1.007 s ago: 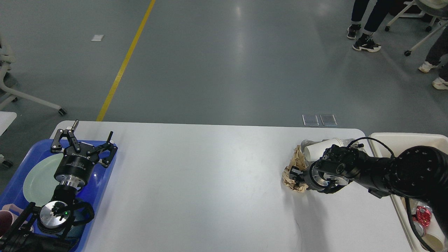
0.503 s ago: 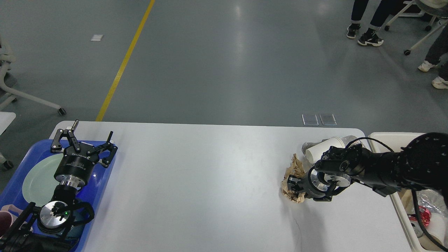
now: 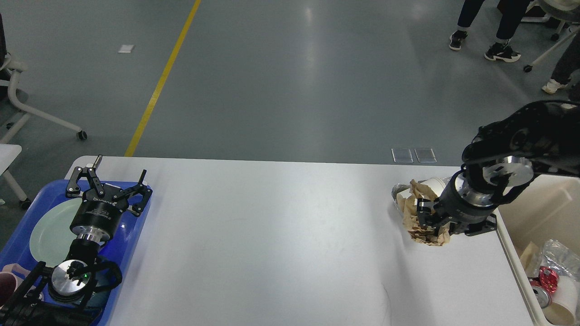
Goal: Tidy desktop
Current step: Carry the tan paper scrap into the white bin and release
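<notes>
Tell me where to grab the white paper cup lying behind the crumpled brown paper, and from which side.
Grip the white paper cup across its side wall, coming from above. It lies on its side on the desktop, partly hidden by the brown paper held in the right gripper, so probably clear that first.

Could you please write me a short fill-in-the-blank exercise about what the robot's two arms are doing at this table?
1. The right gripper is shut on crumpled ____ paper.
2. The left gripper, fingers spread, is above the ____ tray.
3. The plate in that tray is pale ____.
4. The bin of rubbish stands at the desktop's ____ end.

Missing words: brown; blue; green; right
</notes>
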### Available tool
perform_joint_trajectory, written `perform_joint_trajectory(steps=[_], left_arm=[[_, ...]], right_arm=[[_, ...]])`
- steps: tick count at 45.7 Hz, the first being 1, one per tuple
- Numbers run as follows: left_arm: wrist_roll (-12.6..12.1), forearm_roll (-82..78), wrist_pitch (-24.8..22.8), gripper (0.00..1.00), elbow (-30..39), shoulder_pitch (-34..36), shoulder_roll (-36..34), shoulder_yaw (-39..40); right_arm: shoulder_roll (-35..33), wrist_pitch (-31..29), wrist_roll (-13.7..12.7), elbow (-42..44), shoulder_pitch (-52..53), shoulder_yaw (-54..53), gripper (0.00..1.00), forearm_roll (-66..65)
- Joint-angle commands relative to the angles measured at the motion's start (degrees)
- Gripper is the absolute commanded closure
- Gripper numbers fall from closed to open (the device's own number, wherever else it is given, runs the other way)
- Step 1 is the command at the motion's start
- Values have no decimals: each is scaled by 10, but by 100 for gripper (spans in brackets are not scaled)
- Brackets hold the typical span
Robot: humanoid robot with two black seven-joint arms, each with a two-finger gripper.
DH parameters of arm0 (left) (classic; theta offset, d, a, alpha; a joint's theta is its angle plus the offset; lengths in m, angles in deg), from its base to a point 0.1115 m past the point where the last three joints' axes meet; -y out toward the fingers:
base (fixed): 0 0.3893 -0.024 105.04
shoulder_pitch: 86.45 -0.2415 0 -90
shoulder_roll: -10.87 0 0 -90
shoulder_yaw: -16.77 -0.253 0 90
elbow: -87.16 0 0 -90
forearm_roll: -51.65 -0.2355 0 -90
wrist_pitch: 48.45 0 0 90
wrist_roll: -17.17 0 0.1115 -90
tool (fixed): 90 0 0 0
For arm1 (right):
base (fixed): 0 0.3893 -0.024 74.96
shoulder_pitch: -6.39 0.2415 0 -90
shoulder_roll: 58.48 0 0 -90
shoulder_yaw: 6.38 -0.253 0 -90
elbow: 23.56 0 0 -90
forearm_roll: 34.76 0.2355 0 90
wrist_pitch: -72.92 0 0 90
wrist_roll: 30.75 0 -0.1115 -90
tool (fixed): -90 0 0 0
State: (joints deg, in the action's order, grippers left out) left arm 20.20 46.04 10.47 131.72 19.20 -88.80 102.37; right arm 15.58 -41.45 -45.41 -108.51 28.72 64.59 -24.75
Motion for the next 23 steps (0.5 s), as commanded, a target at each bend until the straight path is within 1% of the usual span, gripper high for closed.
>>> perform_joint_trajectory(steps=[1, 3, 6, 8, 9, 11, 18, 23], left_arm=[[0, 1, 1, 3, 0, 0, 0, 0], [0, 0, 1, 3, 0, 0, 0, 0], [0, 0, 1, 3, 0, 0, 0, 0], [0, 1, 1, 3, 0, 0, 0, 0], [0, 0, 1, 3, 0, 0, 0, 0], [0, 0, 1, 3, 0, 0, 0, 0], [0, 0, 1, 3, 0, 0, 0, 0], [0, 0, 1, 3, 0, 0, 0, 0]], right_arm=[[-23, -23, 29, -69, 92, 54, 100, 1], [-24, -30, 57, -91, 121, 79, 100, 1], [-24, -37, 120, -111, 155, 114, 100, 1], [-23, -46, 151, -119, 173, 134, 100, 1], [-23, -52, 161, -123, 182, 146, 100, 1], [-23, -60, 169, -130, 200, 164, 100, 1], [-30, -54, 164, -126, 208, 185, 100, -6], [-74, -40, 162, -105, 186, 200, 100, -8]])
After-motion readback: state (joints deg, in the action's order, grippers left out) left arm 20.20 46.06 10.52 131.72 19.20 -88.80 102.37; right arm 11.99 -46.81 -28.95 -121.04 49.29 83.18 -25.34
